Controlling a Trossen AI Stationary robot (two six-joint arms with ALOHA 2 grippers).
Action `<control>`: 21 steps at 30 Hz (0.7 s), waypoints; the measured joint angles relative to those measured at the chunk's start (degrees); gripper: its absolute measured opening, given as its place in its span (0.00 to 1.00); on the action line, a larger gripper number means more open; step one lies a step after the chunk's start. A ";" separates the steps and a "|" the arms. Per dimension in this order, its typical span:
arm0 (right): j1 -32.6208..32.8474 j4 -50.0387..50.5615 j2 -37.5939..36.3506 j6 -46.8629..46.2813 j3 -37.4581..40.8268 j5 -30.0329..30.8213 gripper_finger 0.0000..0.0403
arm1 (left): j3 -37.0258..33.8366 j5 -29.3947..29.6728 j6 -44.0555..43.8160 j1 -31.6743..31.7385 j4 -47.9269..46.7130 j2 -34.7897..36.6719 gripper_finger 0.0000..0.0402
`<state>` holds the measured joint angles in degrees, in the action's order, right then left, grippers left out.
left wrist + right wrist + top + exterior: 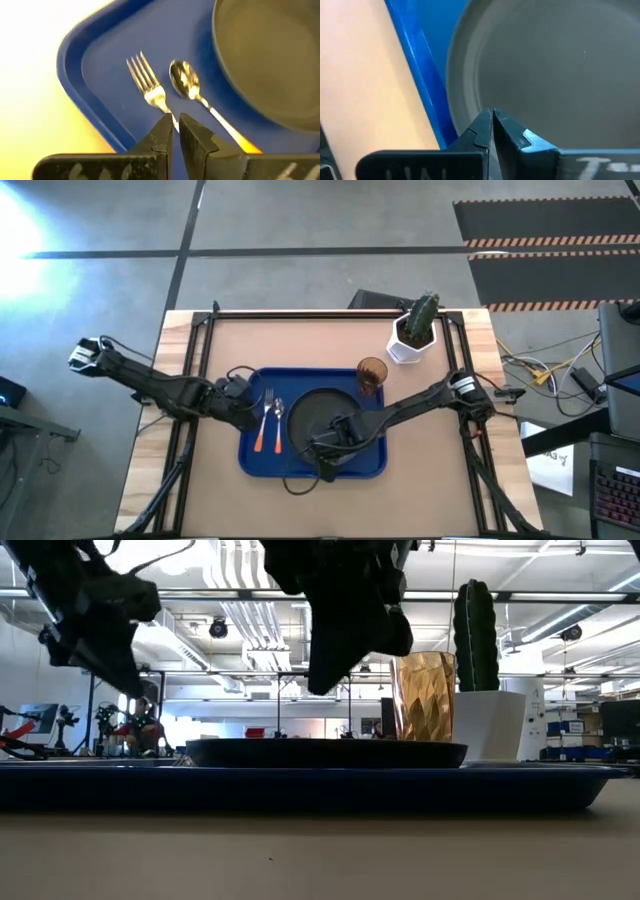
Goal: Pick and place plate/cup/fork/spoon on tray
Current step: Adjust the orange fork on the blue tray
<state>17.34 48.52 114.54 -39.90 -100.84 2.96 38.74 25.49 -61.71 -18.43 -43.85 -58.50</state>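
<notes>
The left arm reaches in from nine o'clock, stretched low across the table, its left gripper (243, 402) hanging over the blue tray's (372, 465) nine o'clock edge, just beside the cutlery. In the left wrist view its fingers (165, 131) stand almost together with only a thin slit between them and nothing held; they hover above the fork's handle.

The right arm comes from three o'clock, bent at the elbow and angled down toward the tray's middle. Its right gripper (322, 446) sits over the black plate's (308, 412) six o'clock rim, pinched closed and empty, the tips just above the plate's inner wall in the right wrist view.

The tray lies at the centre of the wooden table (440, 490). The plate rests inside it, toward three o'clock from the cutlery. The fork (262, 423) and the spoon (277, 424) lie side by side on the tray's nine o'clock part, tines and bowl pointing to twelve o'clock, orange handles to six o'clock; the spoon is the nearer to the plate. The amber ribbed cup (371, 374) stands upright at the tray's one o'clock corner. A white pot with a green cactus (416, 330) stands on the table at one o'clock, off the tray.

No readable writing shows on any of these things.
</notes>
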 joint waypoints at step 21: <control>0.57 6.41 -1.92 23.45 -33.31 7.64 0.02 | -0.36 -10.77 -5.51 -1.65 9.31 -23.38 0.04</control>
<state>17.92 54.92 112.62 -16.45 -134.16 10.60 38.38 14.72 -67.22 -20.08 -34.54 -81.89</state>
